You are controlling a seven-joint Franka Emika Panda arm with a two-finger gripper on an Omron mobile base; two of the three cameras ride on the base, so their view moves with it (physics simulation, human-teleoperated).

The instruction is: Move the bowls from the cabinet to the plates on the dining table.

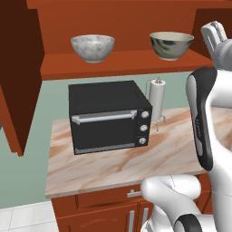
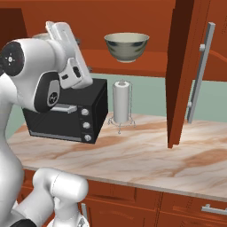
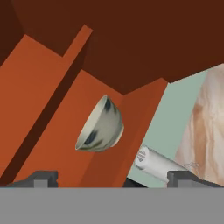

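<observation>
Here the gripper is held open and empty, its two finger tips set wide apart in the hand view, and it is aimed at the grey bowl from some way off. That bowl is seen standing upright near the right end of the cabinet shelf, set back from its front edge, while the speckled bowl stands well apart from it toward the left end of the same shelf.

Several risks are judged from this. The grey bowl is deep and round, so a pinch on its curved side is likely to slip; a grip over the rim is safer. The hand is rolled relative to the shelf, and a finger could be driven against the shelf edge or the open cabinet door at the right. A push instead of a grasp could send the bowl off the front edge onto the counter, where the paper towel roll and the black oven stand below.
</observation>
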